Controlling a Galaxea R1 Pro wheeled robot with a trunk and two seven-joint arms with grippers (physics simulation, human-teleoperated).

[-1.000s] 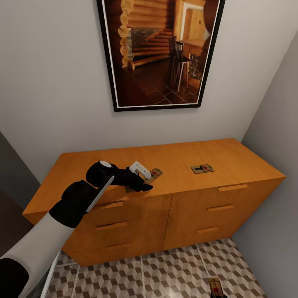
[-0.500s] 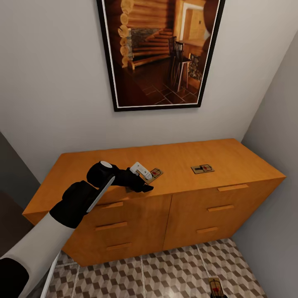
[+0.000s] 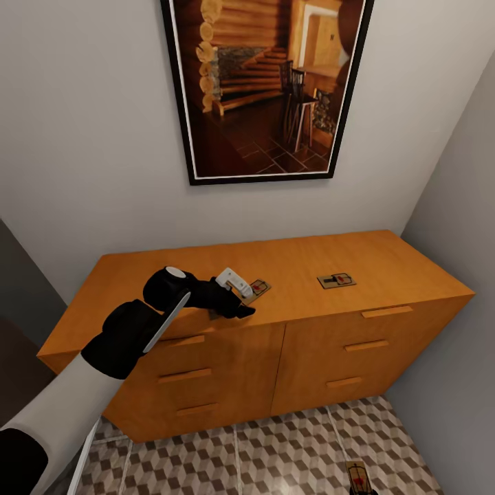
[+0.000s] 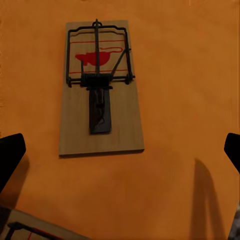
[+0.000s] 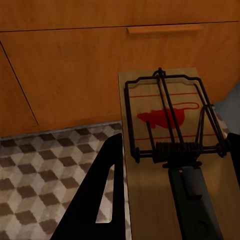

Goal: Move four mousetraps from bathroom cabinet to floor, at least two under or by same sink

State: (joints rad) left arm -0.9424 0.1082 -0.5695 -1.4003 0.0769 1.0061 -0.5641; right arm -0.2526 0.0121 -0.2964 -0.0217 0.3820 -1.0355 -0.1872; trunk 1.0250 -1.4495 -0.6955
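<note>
Still early, by the look of it. Three mousetraps lie flat on the cabinet (image 3: pixel 385 265) top in the head view: one trap (image 3: pixel 258 287) near the front edge, just beside the left hand (image 3: pixel 237 297), a second trap (image 3: pixel 336 280) further right, well apart from it, and a third mostly hidden under the left hand. In the left wrist view the near trap (image 4: pixel 100 87) sits on the orange wood ahead of the fingers (image 4: pixel 10 157), which stand spread wide with nothing between them; the corner of another trap (image 4: pixel 30 230) shows at the frame edge.

Right hand (image 5: pixel 165 200): a trap (image 5: pixel 172 150) sits between its dark fingers, close against the camera, so it appears clenched on that trap. It is held low in front of the drawers, over the patterned floor (image 5: pixel 45 165). The same trap (image 3: pixel 357 476) shows at the bottom edge of the head view.

Judgement: none is seen resting on the floor yet. No sink is visible from here.

Containers: all drawers (image 3: pixel 385 311) look closed; contents cannot be seen.
</note>
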